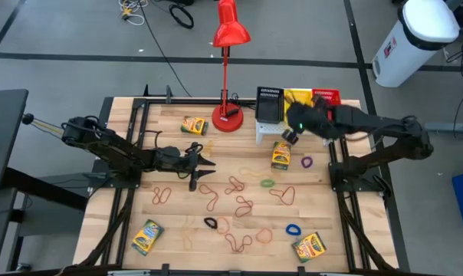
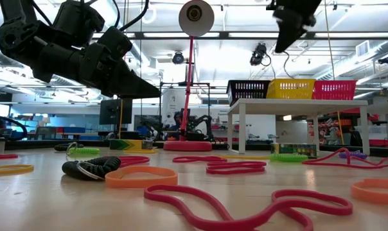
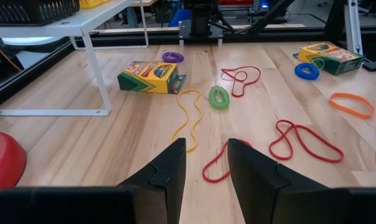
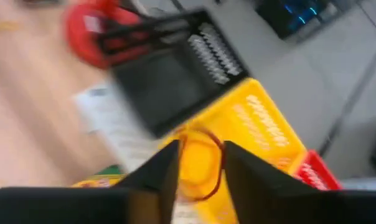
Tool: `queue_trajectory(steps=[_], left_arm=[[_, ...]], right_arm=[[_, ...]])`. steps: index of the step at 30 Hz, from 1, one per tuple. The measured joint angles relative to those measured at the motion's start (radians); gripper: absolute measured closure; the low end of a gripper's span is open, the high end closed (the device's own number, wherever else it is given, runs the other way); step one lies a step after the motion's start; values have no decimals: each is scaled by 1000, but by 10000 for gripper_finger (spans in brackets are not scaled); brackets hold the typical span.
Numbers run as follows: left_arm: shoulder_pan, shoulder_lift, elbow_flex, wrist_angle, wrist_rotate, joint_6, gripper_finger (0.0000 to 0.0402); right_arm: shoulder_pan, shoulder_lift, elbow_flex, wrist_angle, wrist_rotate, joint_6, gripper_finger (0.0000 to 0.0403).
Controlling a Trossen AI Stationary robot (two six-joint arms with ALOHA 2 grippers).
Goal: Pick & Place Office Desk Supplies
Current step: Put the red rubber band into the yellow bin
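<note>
The right gripper (image 4: 194, 163) hangs over the yellow bin (image 4: 250, 134). Only its own wrist view shows its fingers a little apart, with a red rubber band (image 4: 197, 165) looped between them. From above, this gripper (image 1: 291, 135) looks like a dark blob beside the black bin (image 1: 269, 103), and the band cannot be seen. The low view shows all three bins on a small white shelf (image 2: 290, 106), with the red bin (image 2: 338, 89) at the end.

The left gripper (image 3: 206, 155) waits low over the table (image 1: 178, 238), fingers apart and holding nothing. Its view shows a crayon box (image 3: 148, 76) by a green band (image 3: 218, 97). The right wrist view is blurry, so the lamp base (image 4: 91, 31) is hard to make out.
</note>
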Motion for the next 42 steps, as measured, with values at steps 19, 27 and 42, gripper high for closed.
queue_trajectory(steps=[19,27,42], left_arm=[[0,0,0,0,0,-7,276],[0,0,0,0,0,-6,276],[0,0,0,0,0,-12,276]], right_arm=[[-247,-4,-39,123,69,-68,393],[-519,1,-39,124,-340,101,364],[-554,72,-37,60,-396,191,166]])
